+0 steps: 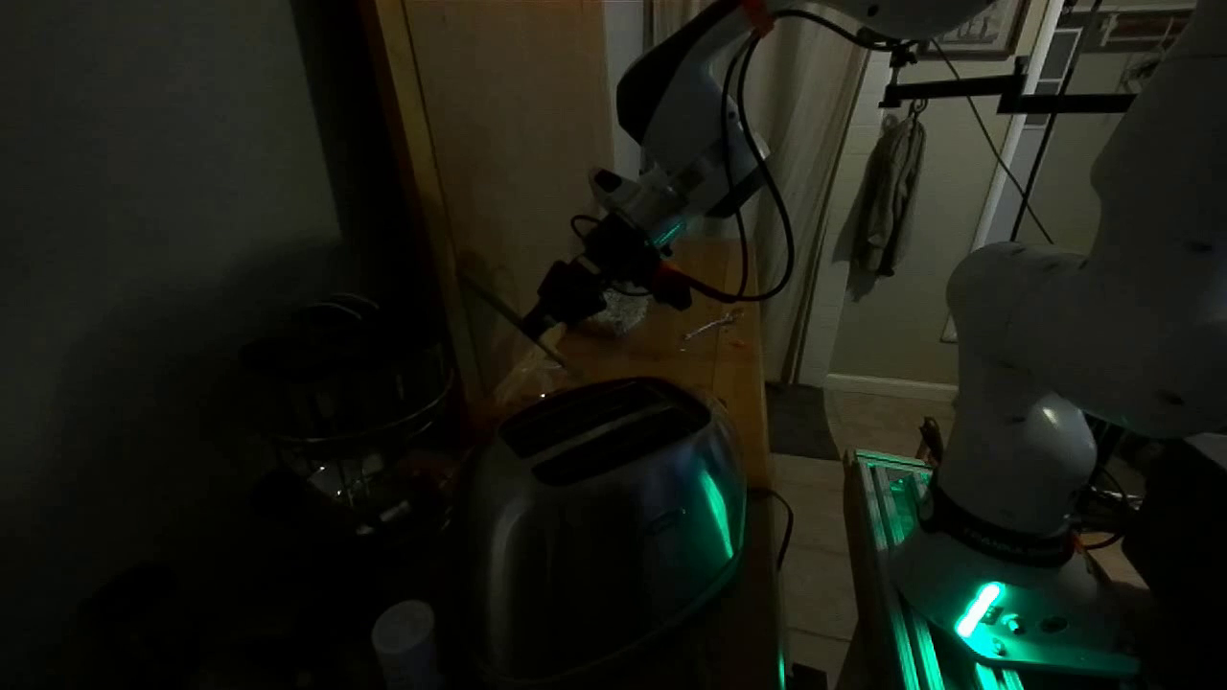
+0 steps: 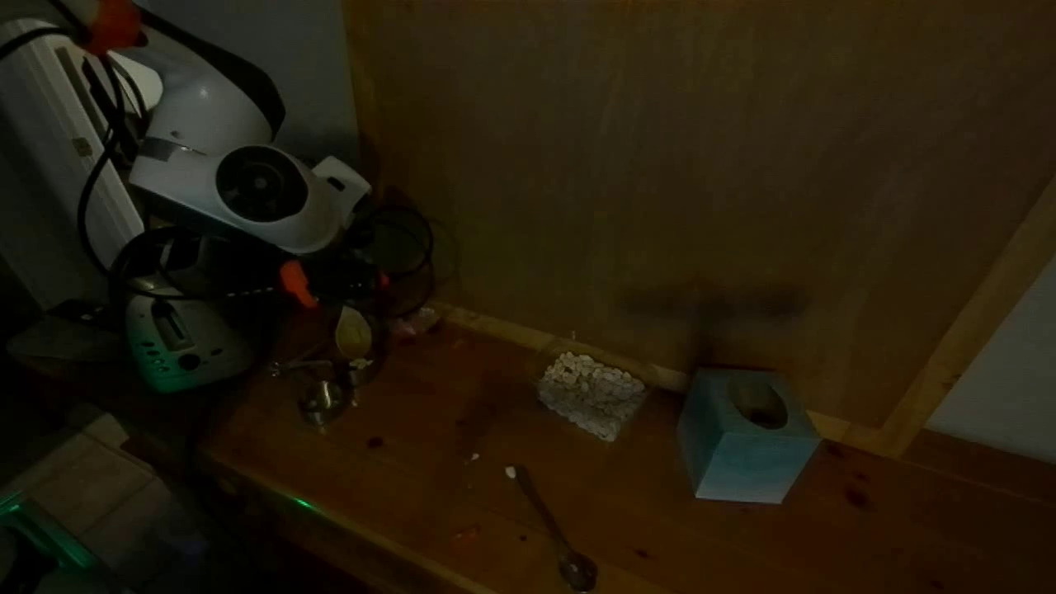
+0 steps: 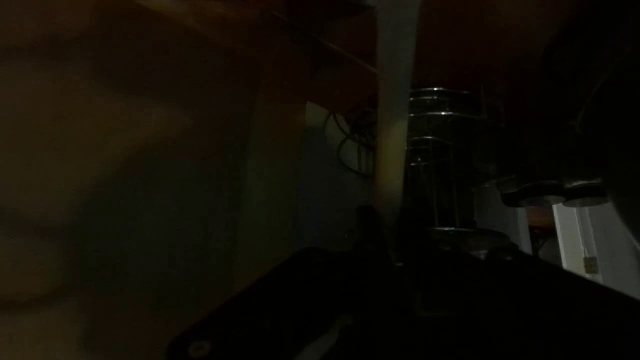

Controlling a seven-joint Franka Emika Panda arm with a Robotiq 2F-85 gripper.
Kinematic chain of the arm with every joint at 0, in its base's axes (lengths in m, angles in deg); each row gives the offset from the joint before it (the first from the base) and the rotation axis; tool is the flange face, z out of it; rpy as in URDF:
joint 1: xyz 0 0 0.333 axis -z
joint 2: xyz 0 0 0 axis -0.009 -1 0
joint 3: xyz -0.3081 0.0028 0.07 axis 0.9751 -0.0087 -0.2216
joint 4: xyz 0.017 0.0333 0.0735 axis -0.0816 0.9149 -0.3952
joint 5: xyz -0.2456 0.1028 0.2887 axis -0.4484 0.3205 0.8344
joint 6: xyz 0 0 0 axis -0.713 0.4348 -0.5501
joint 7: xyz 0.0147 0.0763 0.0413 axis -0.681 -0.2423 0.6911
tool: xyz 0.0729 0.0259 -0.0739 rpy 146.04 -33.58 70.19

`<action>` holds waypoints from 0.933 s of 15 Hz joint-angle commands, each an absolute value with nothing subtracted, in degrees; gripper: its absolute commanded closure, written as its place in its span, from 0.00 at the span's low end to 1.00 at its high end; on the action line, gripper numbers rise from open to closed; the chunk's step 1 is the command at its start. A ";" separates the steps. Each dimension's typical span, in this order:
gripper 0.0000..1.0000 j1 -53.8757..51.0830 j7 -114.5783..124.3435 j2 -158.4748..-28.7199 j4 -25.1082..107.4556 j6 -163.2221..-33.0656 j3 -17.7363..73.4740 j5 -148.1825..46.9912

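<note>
Fingers point(image 1: 543, 309): grasping slender, pale, straight utensil point(image 3: 392, 125) | Place: slanted above brown wooden bench point(image 1: 661, 356), beyond silver two-slot metal toaster point(image 1: 604, 537) in an exterior view | Step, judged: utensil held aloft | Next, judged: calls for firm grip, toaster clearance

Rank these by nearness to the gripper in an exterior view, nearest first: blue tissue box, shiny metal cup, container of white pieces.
From the gripper:
1. Shiny metal cup, lower left of the picture.
2. Container of white pieces, right of centre.
3. Blue tissue box, farther right, beyond the container.
</note>
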State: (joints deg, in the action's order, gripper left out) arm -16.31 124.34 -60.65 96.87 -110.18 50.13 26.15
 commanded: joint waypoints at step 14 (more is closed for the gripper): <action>0.94 2.83 123.82 -61.36 96.57 -102.96 33.86 26.15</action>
State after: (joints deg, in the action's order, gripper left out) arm 0.69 124.27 -61.05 97.00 -103.96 35.29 26.17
